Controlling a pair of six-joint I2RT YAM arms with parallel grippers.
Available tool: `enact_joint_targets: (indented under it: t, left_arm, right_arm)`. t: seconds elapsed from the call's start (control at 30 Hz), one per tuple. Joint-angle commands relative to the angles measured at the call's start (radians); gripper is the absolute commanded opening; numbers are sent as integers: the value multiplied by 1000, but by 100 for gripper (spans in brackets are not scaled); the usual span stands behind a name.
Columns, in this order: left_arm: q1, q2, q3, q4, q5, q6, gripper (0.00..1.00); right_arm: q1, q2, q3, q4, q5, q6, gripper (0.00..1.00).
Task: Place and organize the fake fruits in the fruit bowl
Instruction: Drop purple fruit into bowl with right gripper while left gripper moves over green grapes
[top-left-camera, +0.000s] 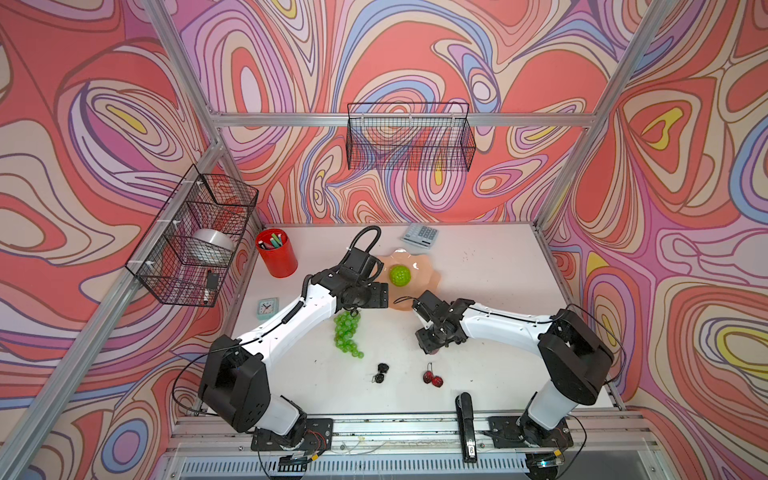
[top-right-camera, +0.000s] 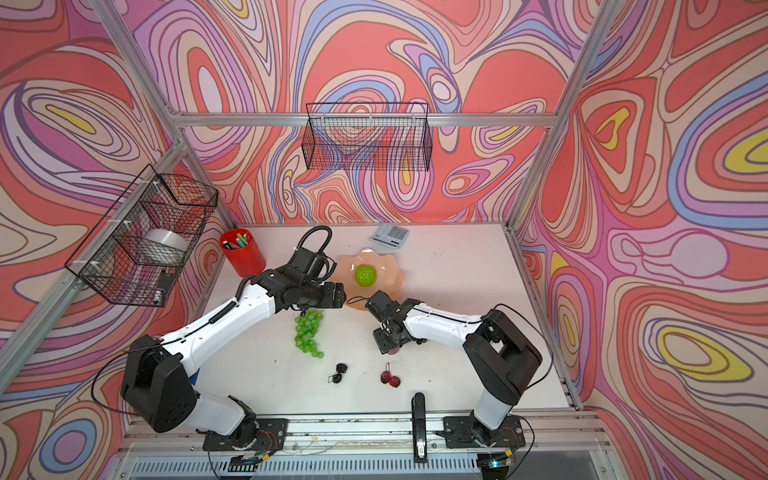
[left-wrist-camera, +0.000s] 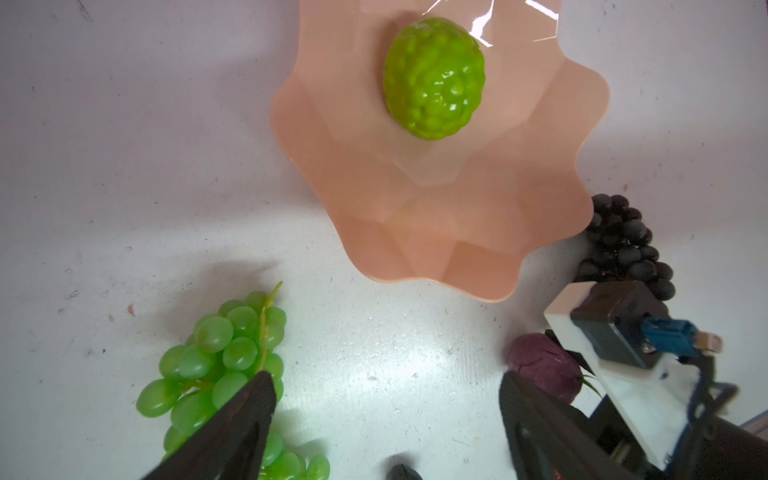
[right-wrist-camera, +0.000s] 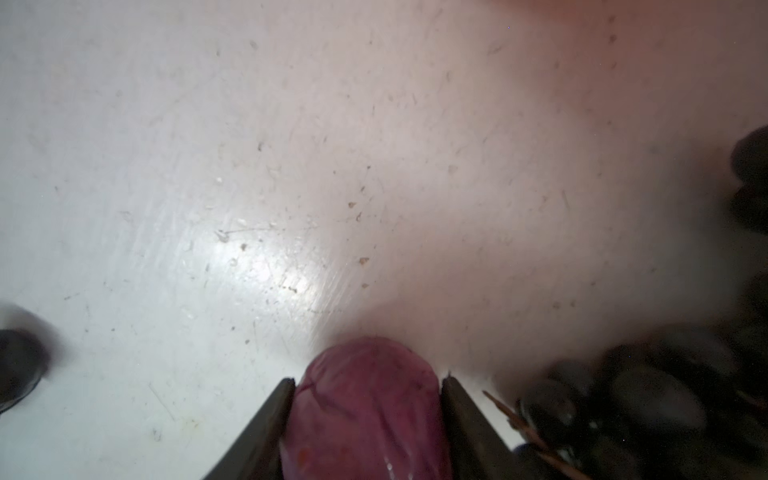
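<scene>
Purple ball (right-wrist-camera: 365, 415) sits on the bench (left-wrist-camera: 124, 166), clamped in the right pincer (right-wrist-camera: 368, 380). Over the green grapes (left-wrist-camera: 224, 357) the left pincer (left-wrist-camera: 387, 380) hangs wide apart. One green ball (left-wrist-camera: 434, 77) lies in the bowl (left-wrist-camera: 415, 232). Dark grapes (left-wrist-camera: 623, 245) lie beside the bowl. Red cherries (top-left-camera: 432, 376) and black cherries (top-left-camera: 381, 372) lie on the bench.

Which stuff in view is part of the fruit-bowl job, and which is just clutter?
Job:
- fruit bowl
- bumpy lime-green ball, already in the bowl
- green grape bunch
- dark purple grape bunch
- bumpy purple ball
- black cherry pair
- red cherry pair

Clutter:
- red pen cup
- calculator
- small clock
- stapler
- back wire basket
- side wire basket
</scene>
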Motion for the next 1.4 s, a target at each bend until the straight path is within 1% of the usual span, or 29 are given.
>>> enact_joint_targets:
  t: [0.0, 0.07, 0.13, 0.23, 0.33, 0.5, 0.6, 0.7, 0.8, 0.87, 0.97, 1.07, 1.13, 1.27, 1.37]
  left_arm:
    - [0, -16, -7, -32, -37, 5, 88]
    - [0, -20, -6, -36, -44, 7, 88]
    - [0, -23, -7, -38, -48, 6, 88]
    - [0, -36, 7, -67, -83, 8, 88]
    - [0, -80, -3, -80, -116, 7, 88]
    - [0, -186, -82, -67, -166, -30, 88]
    - [0, -249, -136, -60, -180, -38, 89]
    - [1, -296, -162, -84, -194, -35, 89]
    - [1, -339, -186, -101, -192, -49, 89]
    - [2, -371, -213, -100, -190, -87, 89]
    - [1, -413, -266, -81, -171, -141, 89]
    - [1, -442, -291, -93, -193, -165, 89]
    - [2, -454, -301, -96, -208, -168, 89]
    - [2, -456, -287, -115, -223, -165, 89]
    - [1, -451, -271, -131, -231, -159, 89]
  right_arm:
    - [6, 12, 3, -2, -3, -11, 49]
    - [5, -2, 7, -17, -7, -12, 48]
    - [6, -17, 13, -30, -36, -9, 47]
    - [5, -40, 64, -70, -77, -5, 47]
    - [6, -57, 154, -150, -87, -18, 44]
    - [-2, -35, 368, -300, -83, -87, 43]
    - [-28, 15, 503, -336, -90, -125, 43]
    - [-81, 81, 625, -340, -105, -152, 43]
    - [-136, 190, 727, -337, -104, -166, 45]
    - [-172, 261, 771, -328, -78, -181, 45]
    - [-219, 341, 807, -319, -39, -211, 44]
    - [-255, 388, 817, -271, -16, -229, 45]
    - [-268, 418, 822, -225, -8, -243, 44]
    - [-285, 501, 882, -221, 8, -249, 45]
    - [-292, 542, 908, -209, -3, -252, 45]
